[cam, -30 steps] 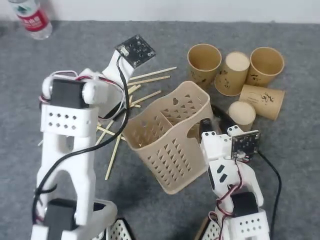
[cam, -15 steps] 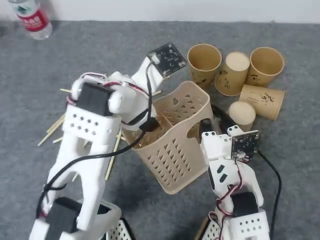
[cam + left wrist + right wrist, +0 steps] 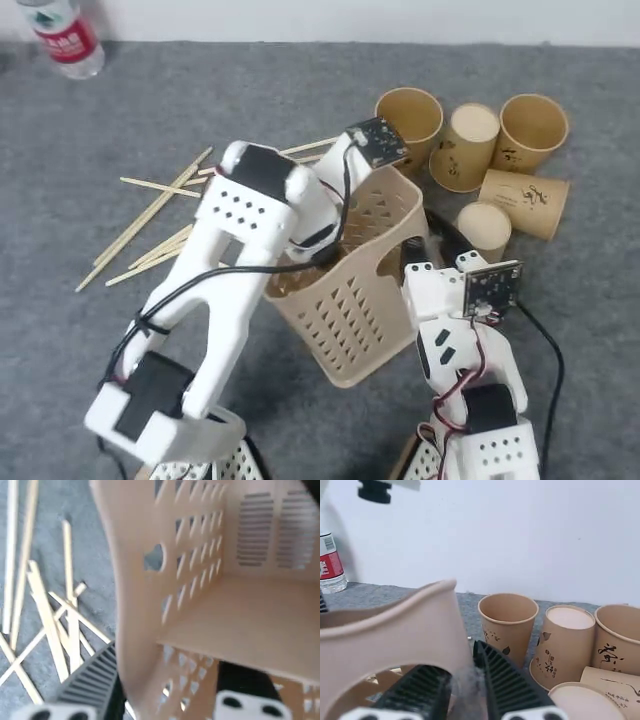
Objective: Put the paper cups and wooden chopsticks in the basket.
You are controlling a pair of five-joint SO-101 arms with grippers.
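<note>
**Both arms at the basket, cups and chopsticks outside it**

The basket (image 3: pixel 350 310) is beige moulded plastic. Its walls are pierced with rows of slanted slots, with a rounded handle cut-out near the rim. It sits tilted between the two arms on the grey, felt-like surface (image 3: pixel 560 380).

The white left arm (image 3: pixel 250 230) is bent over the rim. Its ribbed black jaws stand wide, one outside and one inside the basket, with the wall between them and not pinched.

The right arm (image 3: pixel 440 300) is at the opposite rim, its ribbed jaws narrow and clamped on the wall's edge beside the cut-out.

Slim, pale wooden chopsticks (image 3: pixel 150 215) lie scattered and crossed on the surface on the left arm's side. Five tan paper cups (image 3: pixel 470 150) with dark motifs cluster on the other side of the basket, some upright and one on its side.

A clear plastic bottle (image 3: pixel 62 35) with a red label is at the far corner.
</note>
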